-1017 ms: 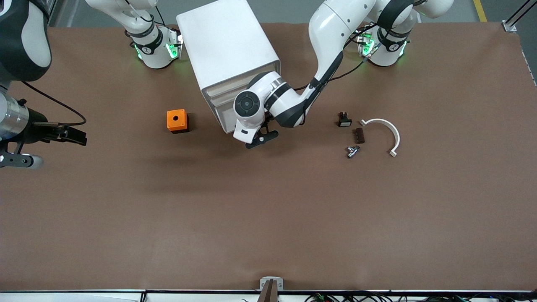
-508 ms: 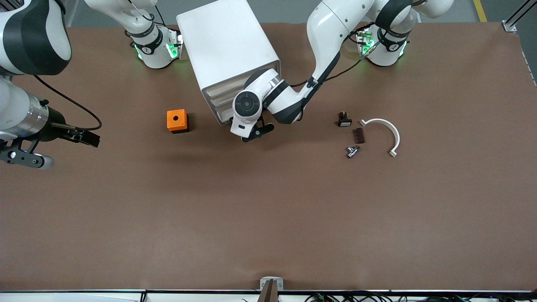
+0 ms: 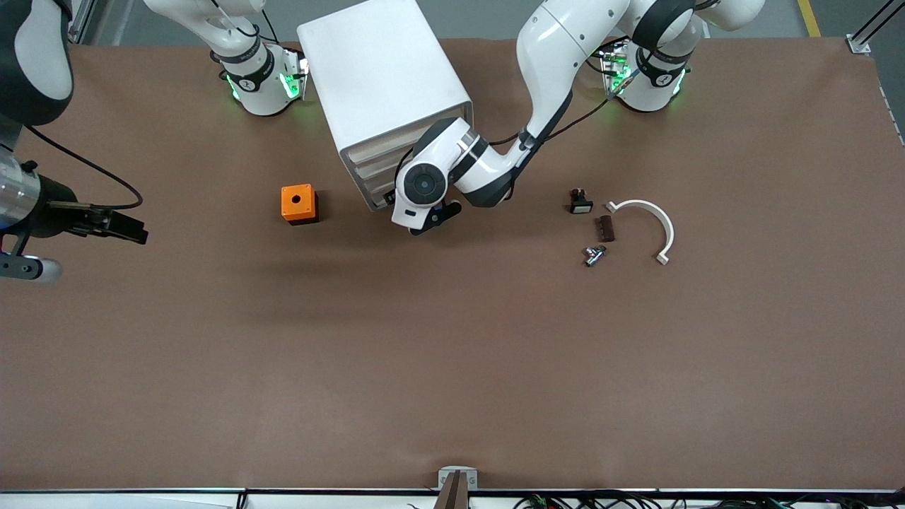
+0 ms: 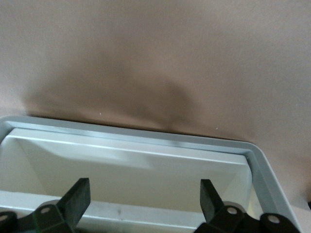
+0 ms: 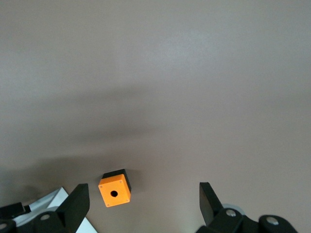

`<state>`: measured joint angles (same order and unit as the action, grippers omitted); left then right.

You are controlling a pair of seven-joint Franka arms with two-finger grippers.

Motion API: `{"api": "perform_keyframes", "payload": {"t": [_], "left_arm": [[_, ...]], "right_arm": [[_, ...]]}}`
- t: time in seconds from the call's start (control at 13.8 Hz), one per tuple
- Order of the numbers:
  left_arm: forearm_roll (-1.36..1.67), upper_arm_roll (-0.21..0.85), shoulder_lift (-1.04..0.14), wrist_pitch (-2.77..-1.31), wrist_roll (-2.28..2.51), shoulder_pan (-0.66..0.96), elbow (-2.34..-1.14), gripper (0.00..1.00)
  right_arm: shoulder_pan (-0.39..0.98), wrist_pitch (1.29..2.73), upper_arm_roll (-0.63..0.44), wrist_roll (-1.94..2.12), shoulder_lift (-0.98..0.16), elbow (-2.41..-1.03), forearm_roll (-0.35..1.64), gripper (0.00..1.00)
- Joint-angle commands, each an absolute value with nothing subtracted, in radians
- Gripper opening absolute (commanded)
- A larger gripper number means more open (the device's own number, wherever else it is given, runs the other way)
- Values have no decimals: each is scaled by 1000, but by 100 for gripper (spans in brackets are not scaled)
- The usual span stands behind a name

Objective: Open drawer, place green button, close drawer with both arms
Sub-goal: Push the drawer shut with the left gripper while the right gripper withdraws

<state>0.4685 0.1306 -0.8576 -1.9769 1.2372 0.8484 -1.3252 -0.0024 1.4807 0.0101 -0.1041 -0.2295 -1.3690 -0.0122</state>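
the left arm's black two-finger gripper (image 4: 141, 196) sits at the white boxy cabinet's (image 3: 382, 78) front, fingers (image 4: 77, 196) spread wide over the rim of a shallow white drawer (image 4: 146, 141). the right arm's black gripper (image 5: 141, 199) hangs released over bare brown matte table (image 3: 424, 353) at the right arm's end, with the orange cube with a black hole (image 3: 298, 203) at about 3 o'clock from it in the front view. the tiny button (image 3: 593, 254), its cap colour too small to tell, lies at 6 o'clock of a small black part with a white face (image 3: 580, 202), beside a dark brown block (image 3: 605, 228) and a white curved plastic clip (image 3: 649, 225). grey floor shows past the table's top edge.

Robotics lab — two bench-mounted arms (image 3: 544, 63)
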Motion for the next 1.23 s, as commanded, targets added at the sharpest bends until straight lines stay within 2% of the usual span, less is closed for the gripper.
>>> {"api": "perform_keyframes", "payload": {"t": [0.0,0.36,0.58,0.65,0.87,1.16], "left_arm": [[532,137,-854,-1977,1238,847,-1345,99],[529,137,-850,-1977,1229,839,-1342,99],[508,118,-833,-1976,1241,821,-1333,99],[468,104,-819,-1973,1243,819,-1332,99],[410,97,-714,-1935,1240,758,-1333,99],[367,95,-531,-1748,1171,629,-1333,99]], "right_arm": [[-20,1468,18,-54,-219,-1339,-15,100],[-40,1467,17,-71,-219,-1331,-8,100],[-63,1355,17,-69,-219,-1335,-3,100],[-64,1361,17,-69,-216,-1333,-5,100],[-63,1359,18,-66,-216,-1331,-11,100],[-51,1353,20,-69,-203,-1325,-3,100]]}}
